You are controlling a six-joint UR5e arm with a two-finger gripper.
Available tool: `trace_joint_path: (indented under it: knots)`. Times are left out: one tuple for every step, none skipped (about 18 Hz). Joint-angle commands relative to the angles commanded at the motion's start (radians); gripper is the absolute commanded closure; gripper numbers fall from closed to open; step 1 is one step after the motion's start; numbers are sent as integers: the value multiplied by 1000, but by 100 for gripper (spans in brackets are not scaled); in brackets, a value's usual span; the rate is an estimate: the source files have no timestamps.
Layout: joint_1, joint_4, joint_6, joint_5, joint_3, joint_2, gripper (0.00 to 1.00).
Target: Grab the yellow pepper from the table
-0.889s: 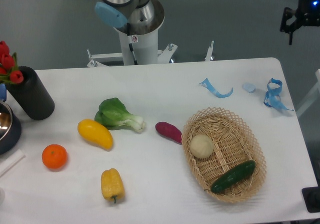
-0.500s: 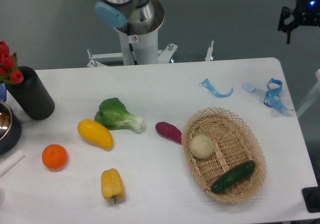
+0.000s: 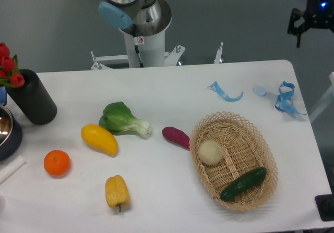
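Observation:
The yellow pepper (image 3: 117,192) lies on its side on the white table (image 3: 156,92), near the front edge at the left, with its green stem pointing toward the front. My gripper (image 3: 318,31) hangs high at the far top right, beyond the table's back right corner and far from the pepper. Its jaws stand apart and hold nothing. One dark finger (image 3: 298,32) shows; the other is cut off by the frame edge.
A smooth yellow mango-like fruit (image 3: 99,139), an orange (image 3: 57,162), a bok choy (image 3: 123,119) and a purple sweet potato (image 3: 176,137) lie around the pepper. A wicker basket (image 3: 261,139) holds a pale onion and a cucumber. A black vase (image 3: 32,97) stands at the left, blue ribbons (image 3: 284,100) at the back right.
My gripper has drifted a little to the left at the top right. Nothing on the table has moved.

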Motion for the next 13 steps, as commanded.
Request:
trace_joint_path:
  knots:
    - [0,0,-14,-12,-5,2,0]
    - [-2,0,-50,-28,-6,3,0]
    - [-3,2,-89,-47,-12,9,0]
    - [-3,2,-118,-70,-18,12,0]
    - [-5,2,-142,-83,-21,15,0]
    - [-12,2,-161,-81,-26,15,0]
    - [-35,2,-184,-78,-28,17,0]
    - [-55,0,-214,-77,-28,15,0]
    - [-70,2,-262,-80,-32,14,0]
    - [-81,3,-317,-80,-40,14,0]
    - [-97,3,-372,-81,-44,14,0]
    - [-121,5,-412,-83,-46,11,0]
    - [-153,5,-446,-84,-46,6,0]
